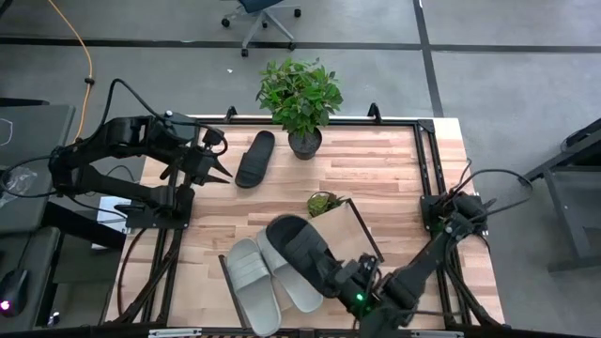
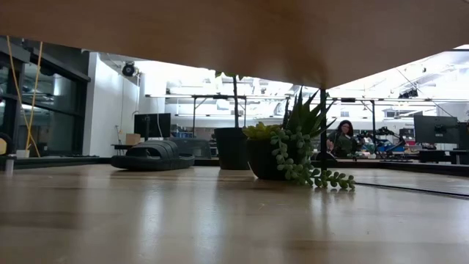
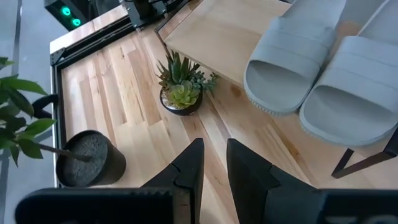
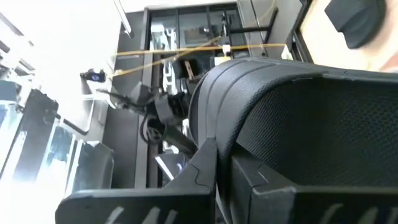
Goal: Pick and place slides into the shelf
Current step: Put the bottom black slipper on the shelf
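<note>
Two grey slides (image 1: pixel 268 274) lie on the shelf (image 1: pixel 352 221); our right gripper (image 1: pixel 336 275), clamped on a black slide (image 1: pixel 302 249), should set it flat beside them. Left gripper's (image 1: pixel 218 169) narrowly parted jaws hold nothing.

You're in what looks like a robotics lab: monitors (image 2: pixel 152 125), benches and a seated person (image 2: pixel 343 138) fill the far room, an office chair (image 1: pixel 260 16) stands on grey floor.
</note>
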You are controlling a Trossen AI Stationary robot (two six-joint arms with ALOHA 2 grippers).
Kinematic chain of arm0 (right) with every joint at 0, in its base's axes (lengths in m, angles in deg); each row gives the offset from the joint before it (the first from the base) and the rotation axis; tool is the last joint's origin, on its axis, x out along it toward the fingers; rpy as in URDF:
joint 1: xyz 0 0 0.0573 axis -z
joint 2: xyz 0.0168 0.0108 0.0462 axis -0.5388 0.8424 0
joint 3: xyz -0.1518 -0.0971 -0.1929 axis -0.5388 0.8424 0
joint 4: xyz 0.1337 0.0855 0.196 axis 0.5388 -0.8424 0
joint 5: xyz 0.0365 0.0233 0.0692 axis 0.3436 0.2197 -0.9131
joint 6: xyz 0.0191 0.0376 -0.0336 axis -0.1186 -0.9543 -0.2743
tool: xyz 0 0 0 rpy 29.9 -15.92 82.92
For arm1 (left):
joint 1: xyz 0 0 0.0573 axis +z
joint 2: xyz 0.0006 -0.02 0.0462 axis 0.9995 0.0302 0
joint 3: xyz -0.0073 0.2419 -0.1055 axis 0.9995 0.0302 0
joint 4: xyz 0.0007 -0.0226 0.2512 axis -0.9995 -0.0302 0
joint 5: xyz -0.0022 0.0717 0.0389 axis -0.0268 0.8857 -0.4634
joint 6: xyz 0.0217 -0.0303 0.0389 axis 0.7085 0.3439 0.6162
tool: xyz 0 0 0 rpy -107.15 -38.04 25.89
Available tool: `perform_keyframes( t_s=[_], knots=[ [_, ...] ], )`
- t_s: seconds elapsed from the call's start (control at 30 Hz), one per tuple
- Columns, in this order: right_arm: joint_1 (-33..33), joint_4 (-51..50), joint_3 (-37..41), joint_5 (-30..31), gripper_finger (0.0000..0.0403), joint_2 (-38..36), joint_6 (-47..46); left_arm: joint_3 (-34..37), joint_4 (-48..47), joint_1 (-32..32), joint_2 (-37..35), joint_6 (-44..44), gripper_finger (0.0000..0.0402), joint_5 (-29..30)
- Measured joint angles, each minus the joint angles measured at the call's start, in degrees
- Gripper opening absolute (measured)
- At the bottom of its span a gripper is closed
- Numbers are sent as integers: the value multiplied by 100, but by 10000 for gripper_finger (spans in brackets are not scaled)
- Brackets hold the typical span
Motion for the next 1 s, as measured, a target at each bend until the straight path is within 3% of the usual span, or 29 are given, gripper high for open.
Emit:
perform_keyframes(
  t_s=[0.3,0.63,1.0],
  knots=[
    [-33,-644,-9,4,0,-79,-321,0,-5,0,0,312,58,-40],
    [96,-3184,-7,-268,0,-107,-2840,0,-7,0,2,327,58,-39],
    [57,-4182,-2,-520,0,-883,-2699,0,7,2,11,323,58,183]
  ],
)
